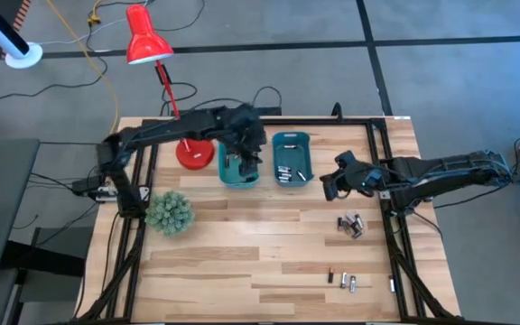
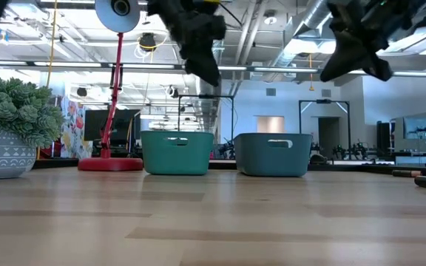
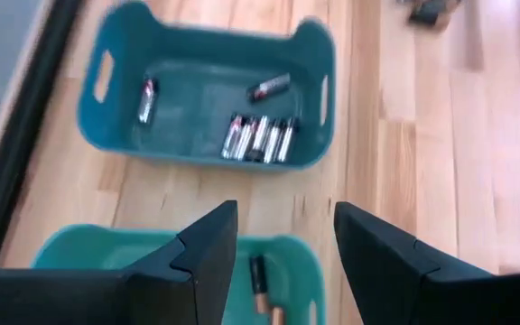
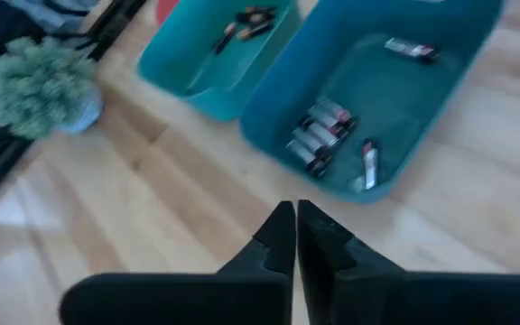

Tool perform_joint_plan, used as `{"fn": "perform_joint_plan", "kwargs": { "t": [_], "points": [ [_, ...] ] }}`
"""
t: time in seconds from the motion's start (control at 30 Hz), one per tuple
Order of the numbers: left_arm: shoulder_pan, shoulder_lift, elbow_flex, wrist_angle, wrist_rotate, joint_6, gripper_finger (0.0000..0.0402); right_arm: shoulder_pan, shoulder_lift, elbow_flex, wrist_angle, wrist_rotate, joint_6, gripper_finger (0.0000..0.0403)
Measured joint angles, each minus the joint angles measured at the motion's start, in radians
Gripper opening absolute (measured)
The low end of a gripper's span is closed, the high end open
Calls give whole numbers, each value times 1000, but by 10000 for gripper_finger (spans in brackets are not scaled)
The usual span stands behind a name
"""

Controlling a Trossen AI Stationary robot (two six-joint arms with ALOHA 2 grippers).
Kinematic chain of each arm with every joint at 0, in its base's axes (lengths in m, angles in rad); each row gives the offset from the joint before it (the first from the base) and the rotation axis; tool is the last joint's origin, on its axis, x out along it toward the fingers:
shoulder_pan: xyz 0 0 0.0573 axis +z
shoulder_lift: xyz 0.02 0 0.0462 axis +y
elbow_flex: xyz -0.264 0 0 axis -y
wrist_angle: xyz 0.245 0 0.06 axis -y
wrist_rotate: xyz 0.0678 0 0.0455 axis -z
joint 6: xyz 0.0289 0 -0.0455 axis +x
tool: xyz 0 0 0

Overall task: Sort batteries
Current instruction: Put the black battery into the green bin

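Loose batteries (image 1: pixel 351 225): on the table's near right, outside the bins.
Right gripper (image 4: pixel 296 236): fingers pressed together, empty, beside the dark bin (image 1: pixel 291 159).
Left gripper (image 3: pixel 283 242): spread, empty, over the light bin (image 1: pixel 238 164).
Both bins: hold batteries.

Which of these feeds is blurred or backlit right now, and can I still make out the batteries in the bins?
Left wrist view: slightly soft, yet batteries in the far bin show as separate cells. Right wrist view: motion-smeared, plant fuzzy, the row of batteries still readable. Low view: both arms are dark silhouettes against bright ceiling lights, and bin walls hide the contents. High view: even light, loose batteries tiny.
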Motion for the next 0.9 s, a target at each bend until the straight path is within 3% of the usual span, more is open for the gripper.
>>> {"fn": "perform_joint_plan", "kwargs": {
  "t": [0.13, 0.23, 0.43, 0.7, 0.9],
  "points": [
    [-14, -161, -232, 176, -27, -62, 183, -87, 0, 18, -8, -28, -89, 55],
    [-27, -274, -388, 283, -61, -110, 183, -175, 4, 76, -58, -107, -173, 73],
    [-34, -452, -587, 416, -68, -255, 183, -376, 74, 250, -277, -200, -337, 113],
    [-38, -502, -639, 435, -65, -388, 183, -633, 338, 470, -621, -271, -559, 181],
    [-66, -501, -640, 436, -61, -404, 183, -777, 510, 487, -753, -270, -727, 220]
  ]
}}
